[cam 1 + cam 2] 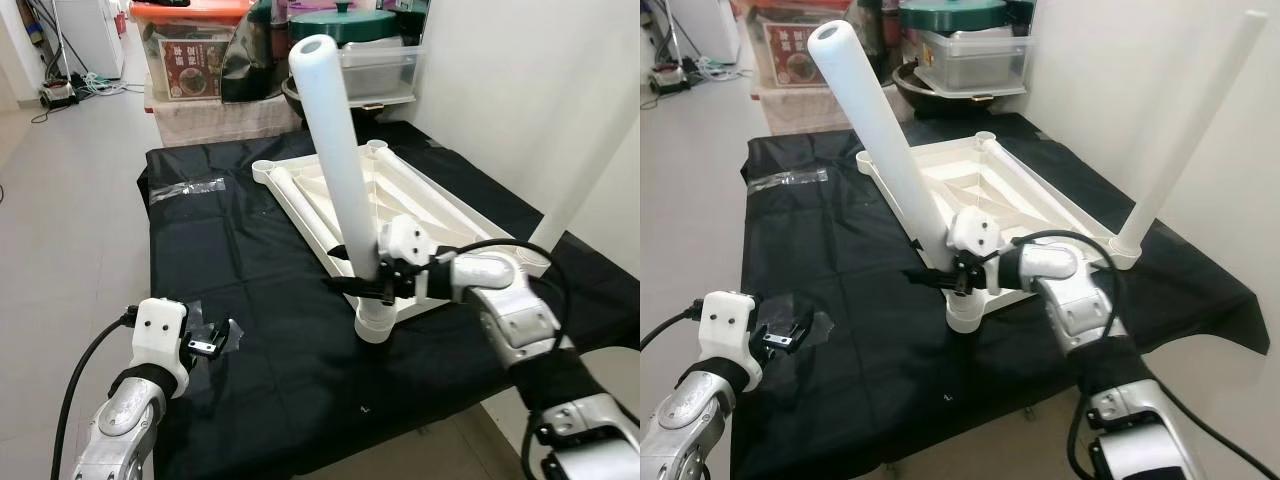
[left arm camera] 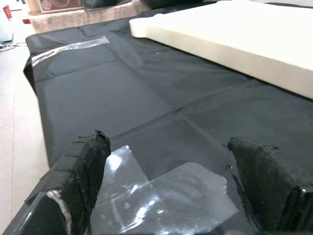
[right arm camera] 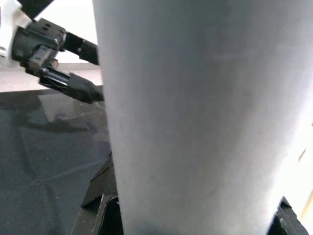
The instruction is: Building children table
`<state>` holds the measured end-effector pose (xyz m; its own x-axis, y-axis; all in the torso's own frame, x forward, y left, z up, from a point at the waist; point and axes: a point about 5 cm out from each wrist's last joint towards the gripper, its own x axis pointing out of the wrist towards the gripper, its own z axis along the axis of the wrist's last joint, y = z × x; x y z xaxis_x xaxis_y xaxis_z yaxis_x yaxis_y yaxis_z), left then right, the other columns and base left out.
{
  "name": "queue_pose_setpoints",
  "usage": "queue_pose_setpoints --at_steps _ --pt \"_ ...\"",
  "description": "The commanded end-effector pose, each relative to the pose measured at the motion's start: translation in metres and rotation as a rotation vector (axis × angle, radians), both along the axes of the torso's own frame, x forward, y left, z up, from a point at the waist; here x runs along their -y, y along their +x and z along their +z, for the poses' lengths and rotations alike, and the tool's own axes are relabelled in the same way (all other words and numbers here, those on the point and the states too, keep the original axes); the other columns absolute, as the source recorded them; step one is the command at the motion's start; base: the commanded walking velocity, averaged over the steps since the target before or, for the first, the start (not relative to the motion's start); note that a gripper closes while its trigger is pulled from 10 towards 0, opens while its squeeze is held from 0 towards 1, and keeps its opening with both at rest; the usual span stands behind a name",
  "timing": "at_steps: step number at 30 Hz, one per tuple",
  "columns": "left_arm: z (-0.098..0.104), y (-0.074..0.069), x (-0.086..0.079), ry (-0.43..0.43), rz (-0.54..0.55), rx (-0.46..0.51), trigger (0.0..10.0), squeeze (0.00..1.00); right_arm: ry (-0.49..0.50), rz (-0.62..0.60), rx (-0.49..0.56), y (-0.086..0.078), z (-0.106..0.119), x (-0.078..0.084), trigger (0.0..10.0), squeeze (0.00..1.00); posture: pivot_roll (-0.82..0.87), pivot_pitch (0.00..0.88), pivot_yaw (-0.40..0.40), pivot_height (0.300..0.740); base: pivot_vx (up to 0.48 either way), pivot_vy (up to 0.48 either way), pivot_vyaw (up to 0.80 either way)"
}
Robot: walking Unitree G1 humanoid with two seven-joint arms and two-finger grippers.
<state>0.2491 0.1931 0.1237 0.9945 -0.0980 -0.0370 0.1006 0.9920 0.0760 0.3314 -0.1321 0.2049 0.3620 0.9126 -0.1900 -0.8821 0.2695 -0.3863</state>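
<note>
A white tabletop [image 1: 420, 195] lies upside down on the black-covered table [image 1: 230, 260]. A long white table leg [image 1: 335, 150] stands tilted, leaning away to the left, with its lower end at the round corner socket [image 1: 375, 325] nearest me. My right gripper [image 1: 365, 285] is shut on this leg just above the socket; the leg [image 3: 195, 117] looms close in the right wrist view. A second white leg [image 1: 1185, 130] stands in the tabletop's right corner. My left gripper [image 1: 212, 340] is open low at the front left, its fingers [image 2: 80, 171] straddling a clear plastic film [image 2: 166, 196].
Another strip of clear film [image 1: 190, 187] lies on the cloth at the far left. Storage boxes [image 1: 190, 55] and a green-lidded pot [image 1: 345, 25] stand behind the table. A white wall [image 1: 540, 90] runs along the right. Open floor [image 1: 70, 200] lies to the left.
</note>
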Motion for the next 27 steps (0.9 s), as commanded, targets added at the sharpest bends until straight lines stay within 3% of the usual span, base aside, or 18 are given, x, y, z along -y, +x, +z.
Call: queue_pose_setpoints --at_steps 1,9,13,15,16,20,27 --pt "-0.001 0.000 0.001 -0.004 0.005 0.001 10.0 0.00 -0.007 0.017 -0.008 0.000 -0.006 -0.007 0.0 0.00 0.01 0.000 -0.063 0.740 0.000 0.000 0.00" --pt "-0.003 -0.003 -0.002 -0.002 0.015 -0.005 10.0 0.00 -0.007 -0.004 -0.017 0.004 -0.020 -0.014 0.0 0.00 0.02 0.000 -0.069 0.740 0.000 0.000 0.00" --pt "-0.003 -0.003 -0.002 -0.004 0.017 -0.006 10.0 0.00 0.065 -0.044 -0.029 0.009 -0.017 -0.015 0.0 0.00 0.02 0.000 -0.070 0.740 0.000 0.000 0.00" --pt "-0.004 -0.003 -0.002 -0.007 0.019 -0.008 10.0 0.00 0.190 -0.130 -0.043 0.018 -0.011 -0.021 0.0 0.00 0.02 0.000 -0.069 0.740 0.000 0.000 0.00" --pt "-0.004 -0.003 -0.002 -0.007 0.019 -0.008 10.0 0.00 0.190 -0.130 -0.043 0.018 -0.011 -0.021 0.0 0.00 0.02 0.000 -0.069 0.740 0.000 0.000 0.00" --pt "-0.004 -0.002 0.001 -0.012 0.017 -0.006 10.0 0.00 0.352 -0.211 -0.048 0.025 -0.007 -0.043 0.0 0.00 0.03 0.000 -0.074 0.740 0.000 0.000 0.00" --pt "-0.003 -0.005 -0.004 -0.005 0.031 -0.007 10.0 0.00 0.396 -0.207 -0.079 0.020 -0.017 -0.063 0.0 0.00 0.04 0.000 -0.079 0.740 0.000 0.000 0.00"
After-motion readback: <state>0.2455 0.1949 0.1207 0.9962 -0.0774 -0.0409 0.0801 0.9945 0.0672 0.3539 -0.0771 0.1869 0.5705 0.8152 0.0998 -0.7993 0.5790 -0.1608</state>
